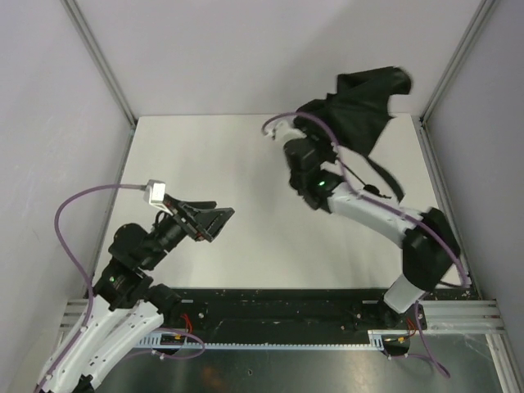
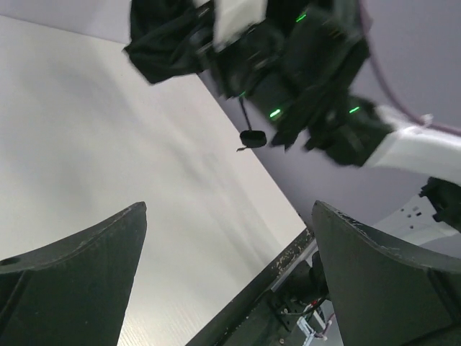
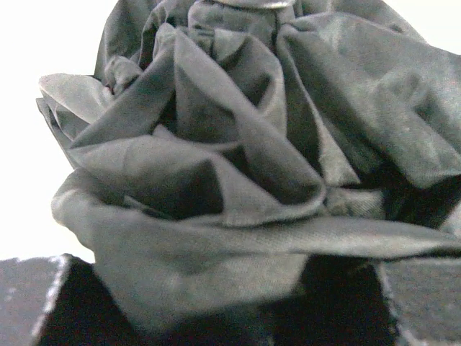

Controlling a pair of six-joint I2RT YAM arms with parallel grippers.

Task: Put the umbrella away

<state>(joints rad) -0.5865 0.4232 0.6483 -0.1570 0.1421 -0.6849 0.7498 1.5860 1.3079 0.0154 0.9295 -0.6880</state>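
Overhead, the umbrella (image 1: 360, 106) hangs collapsed at about one o'clock, off the far corner of the white table (image 1: 246, 164), its fabric bunched and loose. The right gripper (image 1: 315, 131) is clamped into that bundle, probably to keep it off the surface while the canopy is gathered. The left gripper (image 1: 214, 221) sits at about eight o'clock, well apart from it, spread wide and empty. Grey walls (image 1: 49, 98) close in on both sides, and a purple cable (image 1: 82, 196) loops by the left arm. From the left wrist, both fingers (image 2: 79, 267) stand far apart with only bare table (image 2: 108, 180) between them. At twelve o'clock the umbrella (image 2: 166, 43) shows beside the right arm (image 2: 302, 65), with a thin shaft and handle sticking out that could snag. From the right wrist, crumpled black canopy (image 3: 238, 158) fills the frame above the dark fingers (image 3: 43, 303). The folds hide the shaft and handle in this view, so where to grip it next is hard to judge.
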